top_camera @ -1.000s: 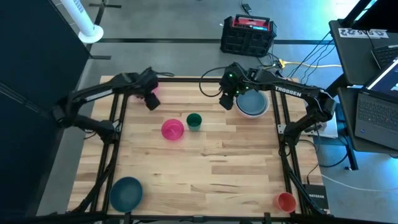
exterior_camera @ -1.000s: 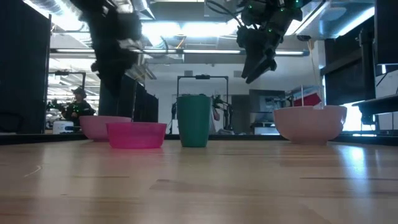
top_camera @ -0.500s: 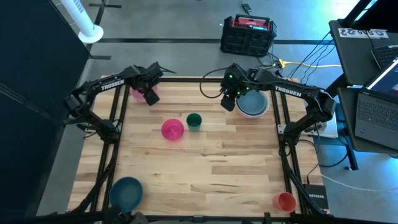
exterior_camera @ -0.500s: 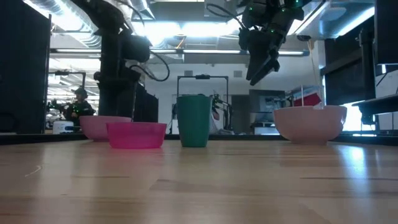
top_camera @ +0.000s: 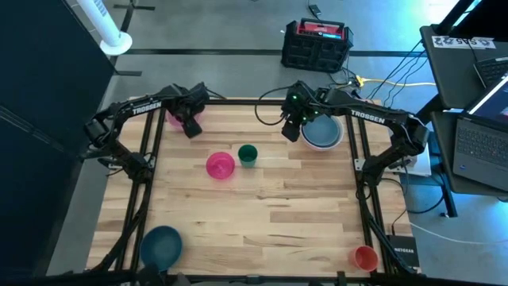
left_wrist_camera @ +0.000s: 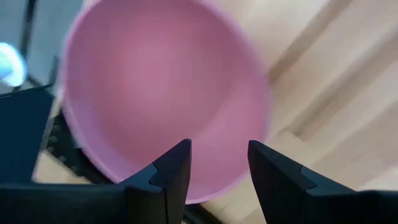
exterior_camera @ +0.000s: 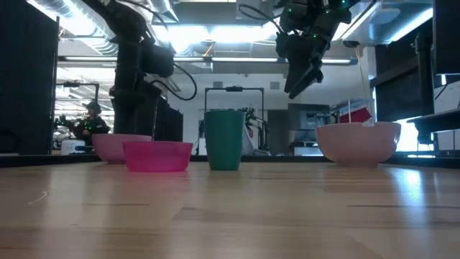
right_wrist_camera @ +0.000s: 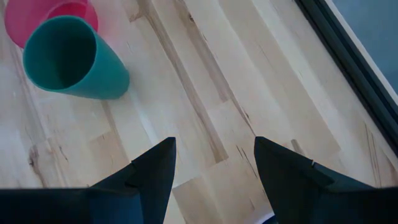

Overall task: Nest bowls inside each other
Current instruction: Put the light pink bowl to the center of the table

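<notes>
The pale pink bowl [top_camera: 171, 119] sits on its base at the table's far left and fills the left wrist view [left_wrist_camera: 161, 93]. My left gripper [top_camera: 190, 127] hangs open just over its rim [left_wrist_camera: 219, 147], pointing steeply down, with nothing between the fingers. A hot pink bowl [top_camera: 220, 165] and a tall teal cup [top_camera: 248, 154] stand mid-table. A pink bowl [top_camera: 322, 133] stands far right, the blue bowl [top_camera: 161, 246] near left. My right gripper [top_camera: 291, 131] hovers open beside the far right bowl, over bare wood [right_wrist_camera: 214, 143].
A red cup [top_camera: 365, 257] stands at the near right corner. Black frame rails [top_camera: 148, 151] run along the table's left and right edges. In the low view the teal cup [exterior_camera: 224, 140] stands taller than the hot pink bowl [exterior_camera: 158, 155].
My left gripper has sunk toward the pale pink bowl and tipped to point more steeply down, then nearly stopped. The bowls have not moved.
</notes>
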### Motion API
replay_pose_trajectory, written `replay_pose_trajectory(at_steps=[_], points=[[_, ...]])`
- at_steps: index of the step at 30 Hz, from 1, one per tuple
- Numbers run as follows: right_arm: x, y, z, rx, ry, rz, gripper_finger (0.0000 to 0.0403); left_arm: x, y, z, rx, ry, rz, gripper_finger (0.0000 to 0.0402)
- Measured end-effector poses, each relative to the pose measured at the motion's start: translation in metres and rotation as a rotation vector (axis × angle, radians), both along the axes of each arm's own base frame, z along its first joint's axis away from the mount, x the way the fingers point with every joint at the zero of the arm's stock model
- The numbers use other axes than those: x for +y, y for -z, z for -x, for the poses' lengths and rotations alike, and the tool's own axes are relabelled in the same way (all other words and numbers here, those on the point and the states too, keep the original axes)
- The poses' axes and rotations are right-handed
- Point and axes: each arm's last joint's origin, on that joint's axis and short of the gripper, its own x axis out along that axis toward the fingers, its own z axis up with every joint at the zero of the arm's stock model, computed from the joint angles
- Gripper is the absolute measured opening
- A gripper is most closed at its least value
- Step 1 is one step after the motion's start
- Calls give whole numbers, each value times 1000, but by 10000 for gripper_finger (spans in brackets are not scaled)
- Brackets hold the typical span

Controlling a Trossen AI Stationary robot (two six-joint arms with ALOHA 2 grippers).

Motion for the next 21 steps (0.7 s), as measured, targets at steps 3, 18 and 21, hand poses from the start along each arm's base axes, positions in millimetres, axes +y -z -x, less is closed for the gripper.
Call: replay_pose_trajectory(at_steps=[3,18,21], points=[[0,0,0,0,0,0,206,-2,2,-3,0,21,22,144],[0,0,0,-1,1,0,206,3,22,-10,47,42,89,143],[0,0,0,1,1,3,206,4,27,-12,52,42,94,142]])
